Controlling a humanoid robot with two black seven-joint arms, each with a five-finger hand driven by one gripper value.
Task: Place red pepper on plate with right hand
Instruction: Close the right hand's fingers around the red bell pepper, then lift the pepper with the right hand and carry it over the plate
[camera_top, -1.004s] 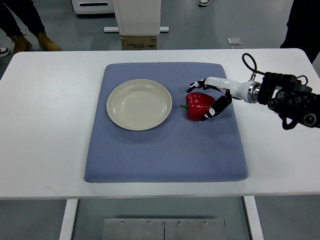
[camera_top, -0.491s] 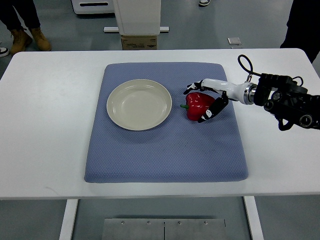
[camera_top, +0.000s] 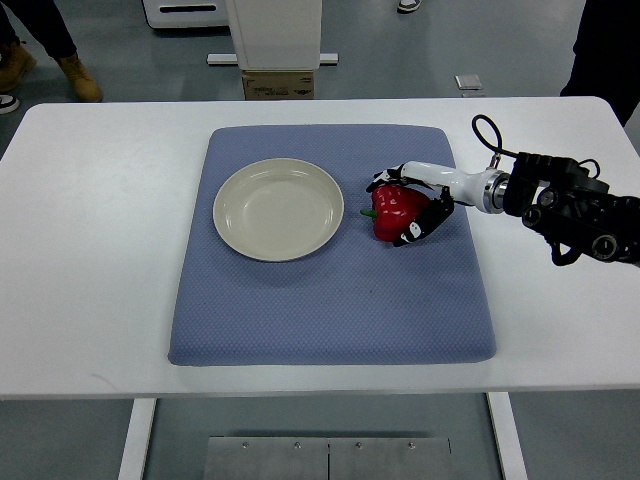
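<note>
Red pepper (camera_top: 396, 208) sits on the blue mat (camera_top: 330, 300), right of the empty plate (camera_top: 278, 209). Right hand (camera_top: 412, 205) cups it, fingers curling around both sides, apparently securing a grip for lifting.

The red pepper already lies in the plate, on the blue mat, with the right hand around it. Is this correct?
Not quite. The top view shows the red pepper on the blue mat beside the empty plate, not in it. The right hand is around it.
</note>
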